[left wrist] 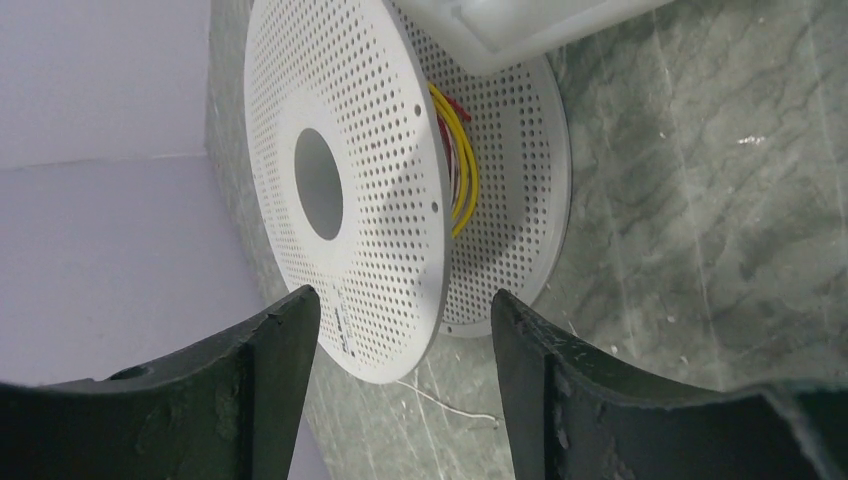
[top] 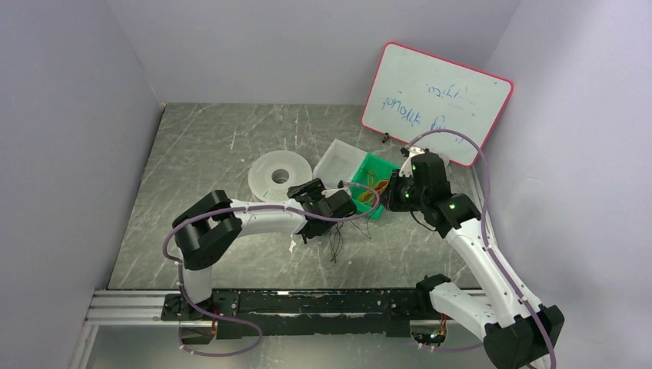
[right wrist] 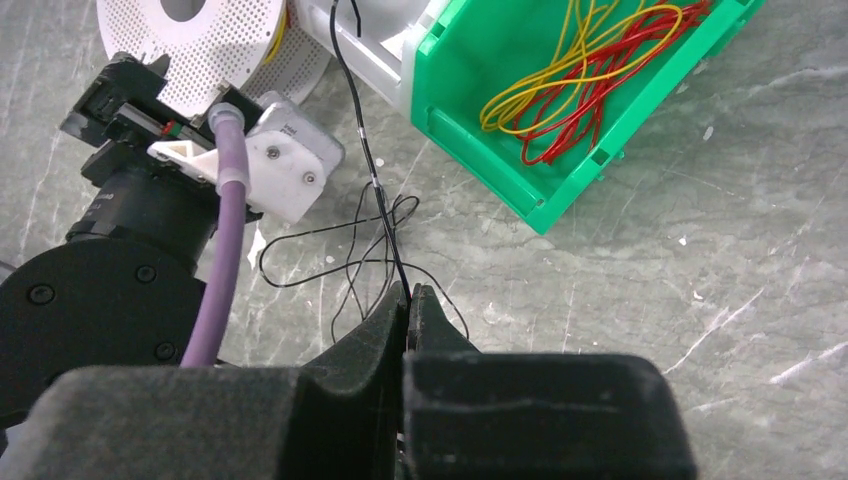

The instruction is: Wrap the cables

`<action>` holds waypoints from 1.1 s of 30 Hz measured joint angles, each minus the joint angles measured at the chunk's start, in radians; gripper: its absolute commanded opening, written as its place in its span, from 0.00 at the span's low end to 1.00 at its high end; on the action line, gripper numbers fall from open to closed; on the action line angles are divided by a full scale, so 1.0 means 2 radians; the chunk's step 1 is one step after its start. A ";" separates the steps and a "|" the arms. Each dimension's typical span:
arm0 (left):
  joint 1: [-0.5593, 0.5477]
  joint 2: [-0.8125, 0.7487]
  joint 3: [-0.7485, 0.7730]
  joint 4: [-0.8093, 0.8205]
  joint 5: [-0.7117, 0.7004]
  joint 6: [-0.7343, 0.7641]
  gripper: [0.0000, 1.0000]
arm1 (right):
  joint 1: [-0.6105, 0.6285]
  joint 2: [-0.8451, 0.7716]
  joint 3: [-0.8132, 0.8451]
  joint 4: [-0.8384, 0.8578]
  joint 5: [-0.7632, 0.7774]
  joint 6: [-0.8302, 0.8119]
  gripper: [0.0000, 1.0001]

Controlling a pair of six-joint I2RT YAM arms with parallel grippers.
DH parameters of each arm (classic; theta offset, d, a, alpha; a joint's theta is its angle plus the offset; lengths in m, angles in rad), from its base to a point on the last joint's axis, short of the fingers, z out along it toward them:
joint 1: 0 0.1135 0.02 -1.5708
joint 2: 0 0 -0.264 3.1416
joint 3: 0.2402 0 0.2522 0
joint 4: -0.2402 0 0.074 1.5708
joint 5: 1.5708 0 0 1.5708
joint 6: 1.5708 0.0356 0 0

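A white perforated spool [top: 281, 177] lies on the table with yellow and red cables [left wrist: 462, 170] wound between its flanges. My left gripper [left wrist: 405, 320] is open, its fingers on either side of the near edge of the spool [left wrist: 340, 180] without touching it; from above the left gripper [top: 301, 190] sits at the spool's right side. My right gripper [right wrist: 408, 292] is shut on a thin black cable [right wrist: 362, 130] that runs from the fingertips up toward the spool, with slack loops [right wrist: 340, 260] on the table. The right gripper [top: 390, 198] hovers beside the green bin.
A green bin [right wrist: 470, 130] holds loose yellow and red cables [right wrist: 575, 85]. A white tray [top: 338, 157] sits between bin and spool. A red-framed whiteboard [top: 434, 104] leans on the back right wall. The left arm's wrist [right wrist: 150, 200] is close to my right gripper.
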 measured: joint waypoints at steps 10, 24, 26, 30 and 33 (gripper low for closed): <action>0.026 0.022 -0.007 0.044 -0.004 0.039 0.64 | -0.002 -0.012 0.000 0.000 -0.001 0.000 0.00; 0.054 0.039 -0.008 0.054 -0.008 0.048 0.46 | -0.003 -0.013 -0.004 0.000 -0.003 0.001 0.00; 0.054 0.039 -0.008 0.053 -0.009 0.047 0.40 | -0.003 -0.013 -0.004 0.000 -0.002 0.001 0.00; 0.055 0.038 -0.007 0.051 -0.026 0.049 0.32 | -0.003 -0.013 -0.004 0.000 -0.002 0.001 0.00; 0.055 0.032 -0.006 0.047 -0.040 0.049 0.21 | -0.003 -0.013 -0.004 0.000 -0.002 0.001 0.00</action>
